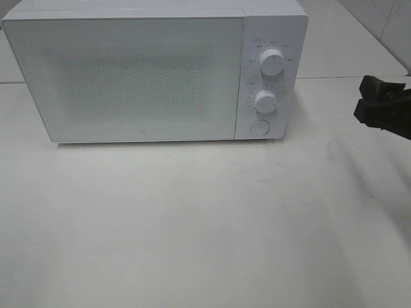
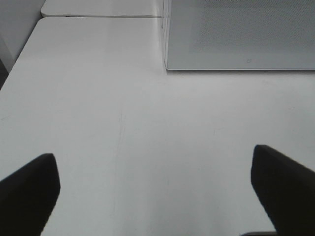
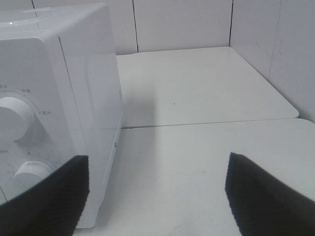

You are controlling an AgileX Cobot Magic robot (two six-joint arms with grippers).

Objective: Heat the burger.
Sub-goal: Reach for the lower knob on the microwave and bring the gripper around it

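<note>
Microwave (image 1: 148, 70) door shut; burger not seen in any view (perhaps behind the frosted door, cannot tell). Both empty: left claw (image 2: 153, 164) wide over the table (image 1: 192, 231), right claw (image 3: 158, 164) part open beside the knobs (image 1: 264, 101). Likely step: setting the heat. Next move calls for a pinch-and-turn on one knob.

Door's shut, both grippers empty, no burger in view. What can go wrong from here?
1. The burger shows in no view and the microwave door is shut and frosted, so turning a knob now might heat an empty oven.
2. The upper knob, lower knob and round button sit close together; the right gripper, part open, could nudge the wrong one.
3. The microwave stands on a smooth table; a push may slide it.
</note>
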